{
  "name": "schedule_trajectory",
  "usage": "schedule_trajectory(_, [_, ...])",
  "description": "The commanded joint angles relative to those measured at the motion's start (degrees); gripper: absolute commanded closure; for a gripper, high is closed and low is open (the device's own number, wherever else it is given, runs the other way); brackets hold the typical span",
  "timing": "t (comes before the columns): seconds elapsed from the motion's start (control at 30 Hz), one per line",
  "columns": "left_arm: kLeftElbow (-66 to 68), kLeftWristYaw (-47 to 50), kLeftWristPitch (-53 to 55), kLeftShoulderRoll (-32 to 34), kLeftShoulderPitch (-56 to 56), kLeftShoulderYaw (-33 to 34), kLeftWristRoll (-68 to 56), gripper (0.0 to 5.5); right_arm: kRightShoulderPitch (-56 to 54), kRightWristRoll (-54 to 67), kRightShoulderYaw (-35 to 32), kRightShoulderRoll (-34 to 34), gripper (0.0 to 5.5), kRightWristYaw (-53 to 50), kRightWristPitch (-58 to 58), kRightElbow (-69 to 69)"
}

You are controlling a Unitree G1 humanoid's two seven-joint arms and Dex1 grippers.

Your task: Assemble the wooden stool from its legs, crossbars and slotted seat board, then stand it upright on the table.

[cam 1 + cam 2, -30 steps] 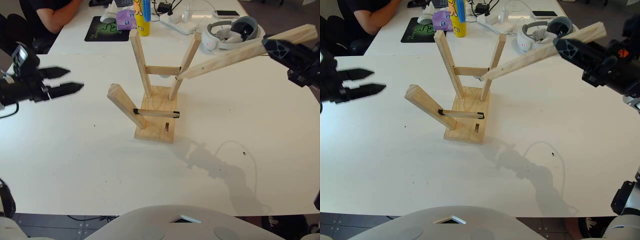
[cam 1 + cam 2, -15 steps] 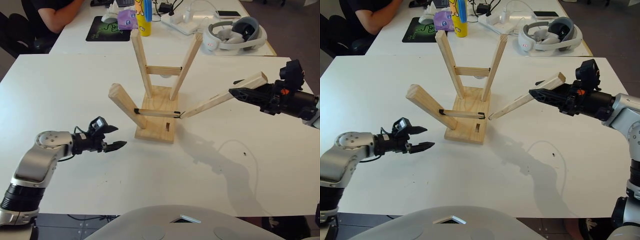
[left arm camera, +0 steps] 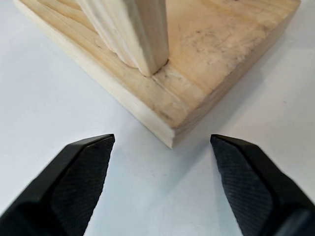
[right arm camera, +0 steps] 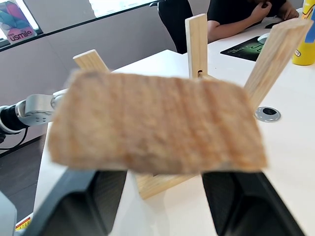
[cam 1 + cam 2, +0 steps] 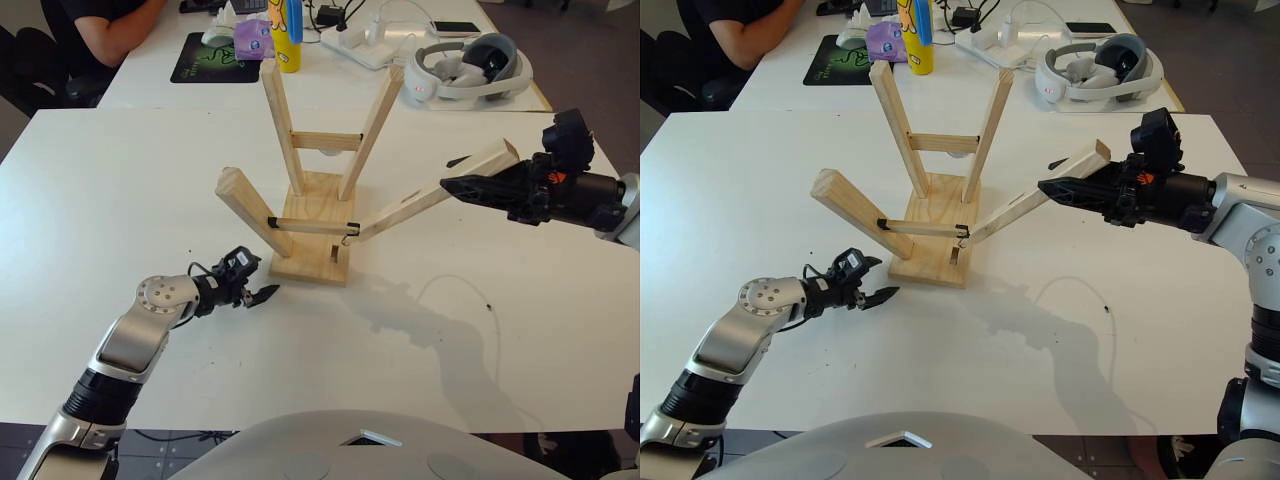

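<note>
Table [image 5: 150, 180]: white work surface carrying the assembly.
Seat board [image 5: 300, 265]: lies flat on the table near its centre, with the legs pointing up from it.
Rear legs: left one [image 5: 282, 125] and right one [image 5: 372, 125] stand in the far end of the seat board and lean apart toward their tops.
Upper crossbar [image 5: 325, 141]: spans between the two rear legs, well above the board.
Slanted leg [image 5: 250, 210]: rises from the near left part of the board and tilts outward to the left.
Lower crossbar [image 5: 312, 226]: runs level from the slanted leg toward the right edge of the board.
Loose leg [image 5: 420, 200]: off the table and tilted. Its low tip is at the free end of the lower crossbar, above the board's right edge; contact there cannot be confirmed.
Right gripper [image 5: 455, 175]: clamped across the high end of the loose leg, to the right of the board. In the right wrist view the leg's end grain [image 4: 157, 130] sits between the dark fingers [image 4: 93, 196].
Left gripper [image 5: 878, 278]: low over the table, just beside the board's near left corner. Jaws wide apart, holding nothing.
Left fingers [image 3: 78, 172]: one on each side of the board corner, clear of the wood.
Far table items: headset [image 5: 465, 65], yellow bottle [image 5: 286, 35], mouse pad [image 5: 205, 58].
</note>
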Motion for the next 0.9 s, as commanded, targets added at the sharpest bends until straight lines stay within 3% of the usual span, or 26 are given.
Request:
schedule_trajectory(0.03, [4.3, 2.1, -1.4, -3.0, -1.6, 0.9, 0.4, 1.89, -1.6, -0.3, 0.2, 0.2, 3.43, 0.8, 0.6, -0.6])
schedule_trajectory(0.57, [8.0, 1.2, -2.5, -1.4, -2.3, 3.5, 1.1, 1.89, -4.2, -3.0, 4.9, 3.0, 3.43, 2.7, -1.0, -3.3])
schedule_trajectory(0.9, [7.7, 0.3, -1.5, -2.6, -3.0, 2.9, 0.8, 1.89, -8.6, -11.6, 13.0, 6.1, 3.43, 4.1, -6.1, -2.3])
